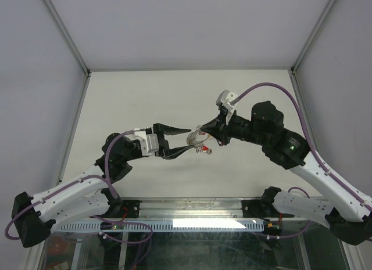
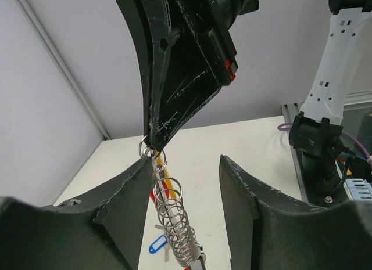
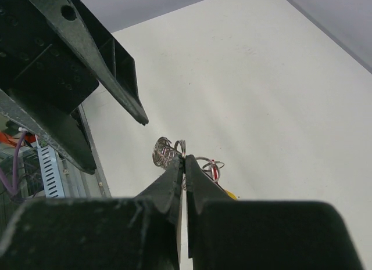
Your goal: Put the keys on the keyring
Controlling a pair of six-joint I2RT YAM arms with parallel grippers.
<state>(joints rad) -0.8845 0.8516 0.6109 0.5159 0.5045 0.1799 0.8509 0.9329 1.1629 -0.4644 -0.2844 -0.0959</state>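
My right gripper (image 1: 201, 130) (image 3: 184, 158) is shut on the top of the keyring (image 2: 165, 184), a thin silvery hoop with a yellow section that hangs above the table. A stack of small silver loops (image 2: 177, 226) (image 3: 164, 151) is threaded on it, and a red-tagged key (image 3: 216, 170) hangs beside them. My left gripper (image 1: 185, 142) (image 2: 186, 165) is open with the hanging stack between its fingers, close against the left finger (image 2: 125, 206). A blue-tagged key (image 2: 156, 245) hangs beside the stack too.
The white table (image 1: 174, 96) is boxed in by pale walls with aluminium posts. A metal rail (image 1: 192, 207) runs along the near edge by the arm bases. The right arm's base and cables (image 2: 317, 142) stand at the table's right side.
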